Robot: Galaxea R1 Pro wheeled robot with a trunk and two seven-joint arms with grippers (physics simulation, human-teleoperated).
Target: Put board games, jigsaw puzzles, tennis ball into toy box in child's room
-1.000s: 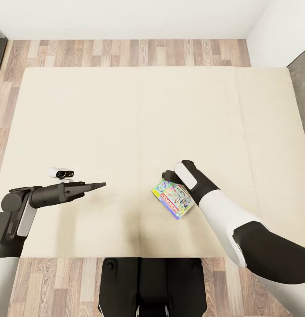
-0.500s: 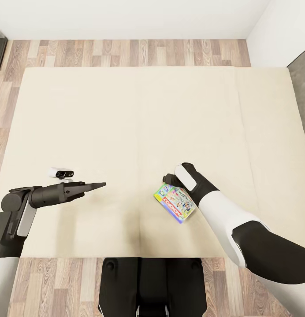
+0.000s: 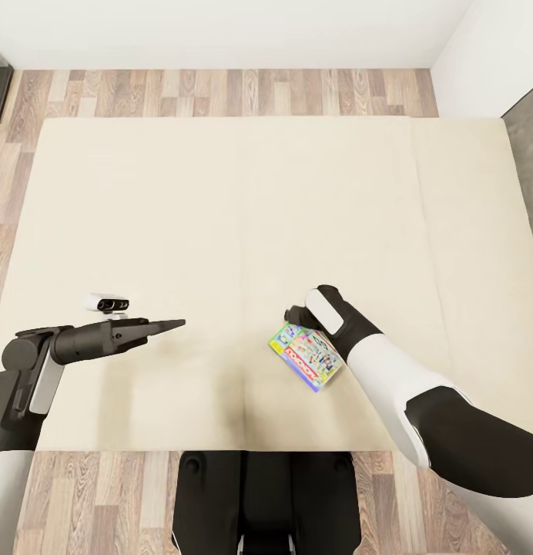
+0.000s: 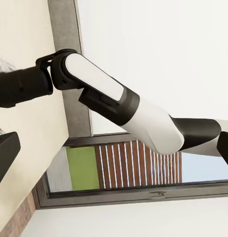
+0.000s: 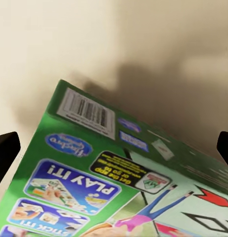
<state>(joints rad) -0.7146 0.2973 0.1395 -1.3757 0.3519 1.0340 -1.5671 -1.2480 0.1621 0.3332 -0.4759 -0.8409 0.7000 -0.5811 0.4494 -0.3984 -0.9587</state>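
The right gripper (image 3: 295, 314) hovers low over the bed (image 3: 220, 216), its wrist bent down toward the mattress, and the Monopoly board game (image 3: 306, 355) lies just beneath and behind it, on the side nearer the robot's base, partly covered by the white forearm. In the right wrist view the 2 dark fingertips (image 5: 5, 150) stand wide apart at the picture's opposite edges with the green box (image 5: 118, 187) between and below them, so the right pincer is spread open and touches nothing that can be seen; a barcode, a blue "PLAY IT!" panel and a cartoon figure show on the printed face, and the box casts a soft shadow on the beige mattress beyond it. From above, the box sits askew to the bed's edges, 1 corner pointing toward the foot of the bed near the robot's trunk. The left gripper (image 3: 174, 324) hangs well apart from the box, across the mattress toward the robot's left, its arm stretched level and its thin fingers wide apart but seen edge-on from above as a single dark point, so it is open and empty. A small white camera unit (image 3: 108, 304) sits on that arm just behind the fingers. In the left wrist view the right arm (image 4: 118, 108) crosses in front of a white wall and a window (image 4: 133, 173) with slats.
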